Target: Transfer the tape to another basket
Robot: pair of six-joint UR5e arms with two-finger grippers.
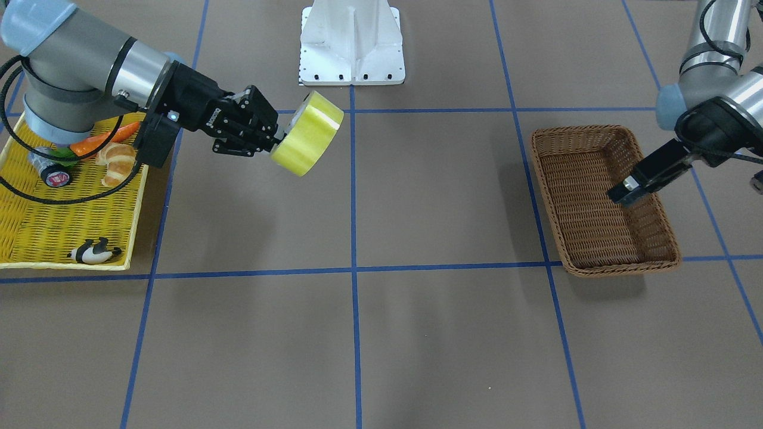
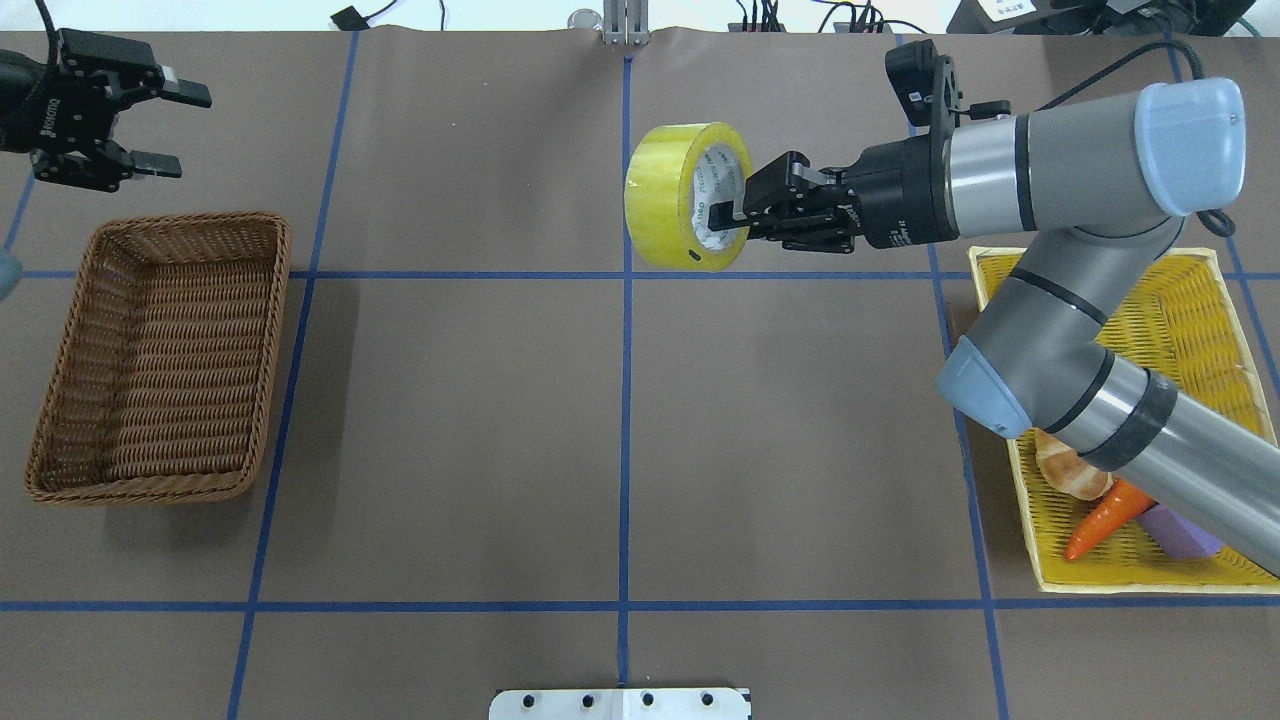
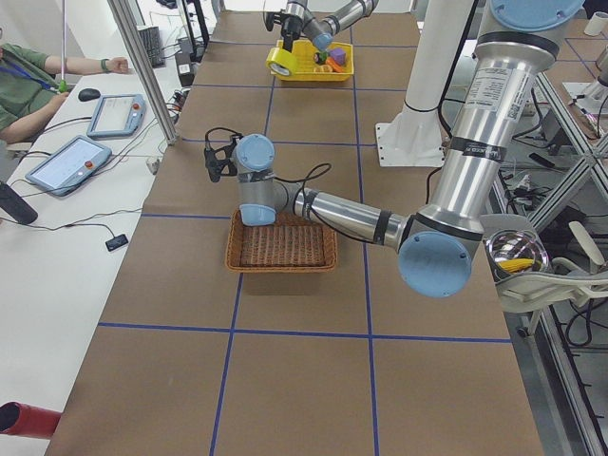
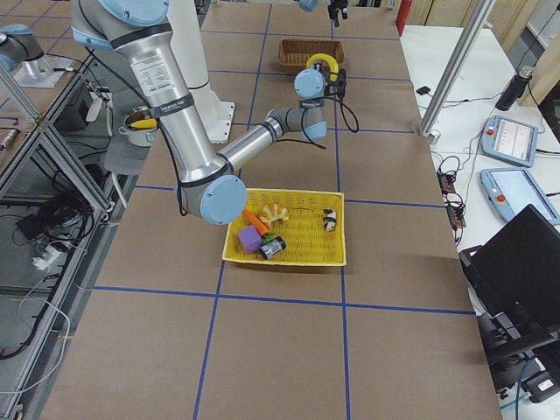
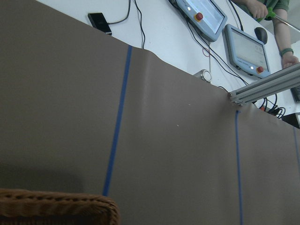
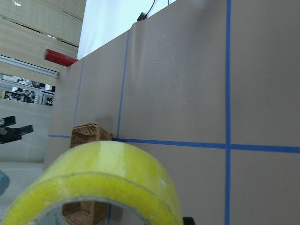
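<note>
The right gripper [image 2: 722, 212] was clamped on the tape [image 2: 662, 195] by its wall, one finger inside the core, holding it aloft mid-table, well apart from the basket [image 2: 160, 360]. The roll looked stiff, light and slick-faced, so that pinch across the wall seemed soundest. The left gripper [image 2: 172, 130] hung spread wide

Silver-grey arms [image 2: 1050, 180], pale blue joint caps [image 2: 1190, 145], black cables [image 1: 59, 202], black white-lettered end effectors [image 2: 722, 210] [image 2: 172, 130]
</note>
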